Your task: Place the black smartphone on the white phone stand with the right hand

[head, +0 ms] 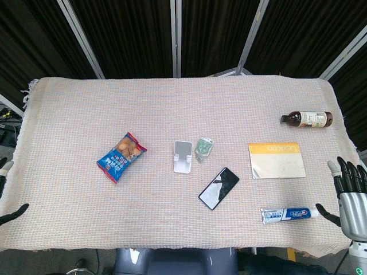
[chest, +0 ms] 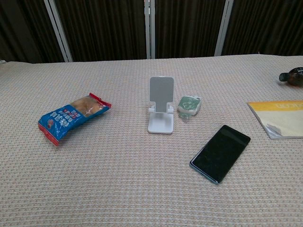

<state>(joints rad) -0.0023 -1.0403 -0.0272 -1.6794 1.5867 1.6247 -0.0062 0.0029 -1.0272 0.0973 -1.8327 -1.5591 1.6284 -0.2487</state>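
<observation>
The black smartphone (head: 219, 188) (chest: 220, 152) lies flat and slanted on the cloth, a little right of and nearer than the white phone stand (head: 183, 156) (chest: 161, 110), which is upright and empty. My right hand (head: 350, 196) hovers at the table's right edge, far from the phone, with its fingers spread and nothing in it. Only fingertips of my left hand (head: 8, 189) show at the left edge; they hold nothing that I can see. Neither hand appears in the chest view.
A blue snack bag (head: 121, 156) (chest: 72, 117) lies left of the stand and a small green packet (head: 204, 147) (chest: 189, 105) just right of it. Near my right hand are a yellow booklet (head: 276, 160), a toothpaste tube (head: 288, 215) and a brown bottle (head: 307, 119).
</observation>
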